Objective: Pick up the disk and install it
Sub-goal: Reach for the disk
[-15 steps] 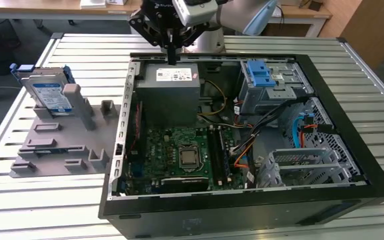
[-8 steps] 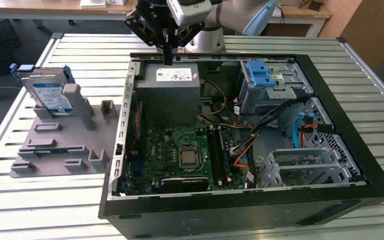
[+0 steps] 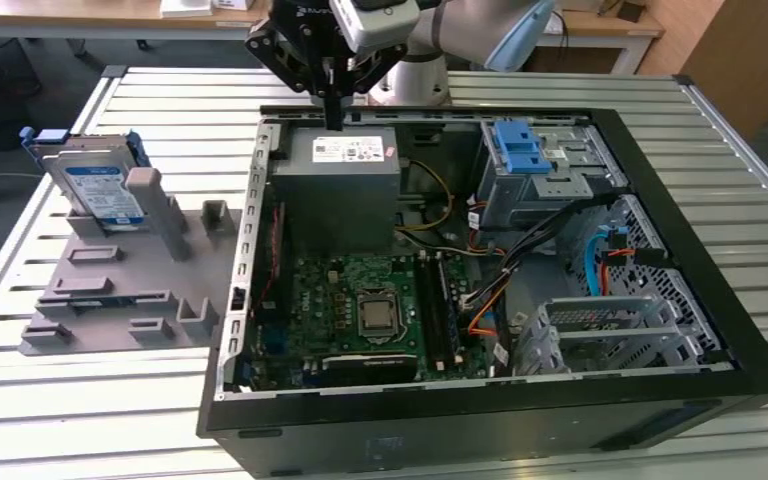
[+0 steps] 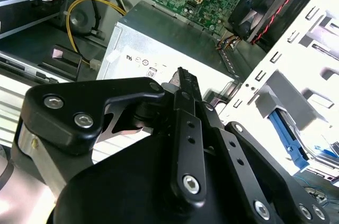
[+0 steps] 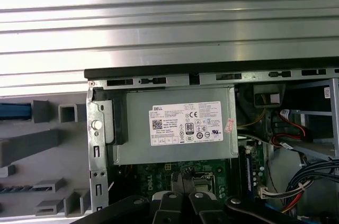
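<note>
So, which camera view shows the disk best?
The exterior view: the disk stands upright in the grey fixture, its label facing the camera. Both wrist views catch a blue strip, perhaps its frame.

I was set up in a robotics lab or test workshop. A ribbed aluminium bench [image 3: 744, 170] spanned the exterior view, bearing an opened computer case [image 3: 491, 430] at centre and a grey moulded fixture plate [image 3: 91, 290] at left. Wooden desks [image 3: 64, 12] lined the top edge, with dark floor at upper left.
</note>
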`<state>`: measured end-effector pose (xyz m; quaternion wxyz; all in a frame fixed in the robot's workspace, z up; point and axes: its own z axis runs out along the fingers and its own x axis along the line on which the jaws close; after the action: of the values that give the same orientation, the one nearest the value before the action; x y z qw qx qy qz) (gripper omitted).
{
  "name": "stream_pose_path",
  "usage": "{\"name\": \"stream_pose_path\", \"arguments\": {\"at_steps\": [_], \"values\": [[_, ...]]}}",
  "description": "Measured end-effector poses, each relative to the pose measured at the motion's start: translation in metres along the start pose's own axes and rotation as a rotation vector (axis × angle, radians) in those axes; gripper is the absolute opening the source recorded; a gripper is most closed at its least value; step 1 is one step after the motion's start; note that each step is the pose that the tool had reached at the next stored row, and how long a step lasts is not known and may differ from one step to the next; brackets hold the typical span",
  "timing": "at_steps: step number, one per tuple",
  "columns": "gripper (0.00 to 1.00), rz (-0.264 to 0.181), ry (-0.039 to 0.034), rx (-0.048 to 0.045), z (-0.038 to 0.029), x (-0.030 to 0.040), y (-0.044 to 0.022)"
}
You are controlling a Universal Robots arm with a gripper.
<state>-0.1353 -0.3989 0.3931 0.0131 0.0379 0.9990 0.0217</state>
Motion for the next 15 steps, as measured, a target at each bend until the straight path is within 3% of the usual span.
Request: {"name": "stream_pose_path", "arguments": {"at_steps": [15], "values": [[0.11, 0.0, 0.0, 0.0, -0.0001, 0.0027, -0.0002]]}}
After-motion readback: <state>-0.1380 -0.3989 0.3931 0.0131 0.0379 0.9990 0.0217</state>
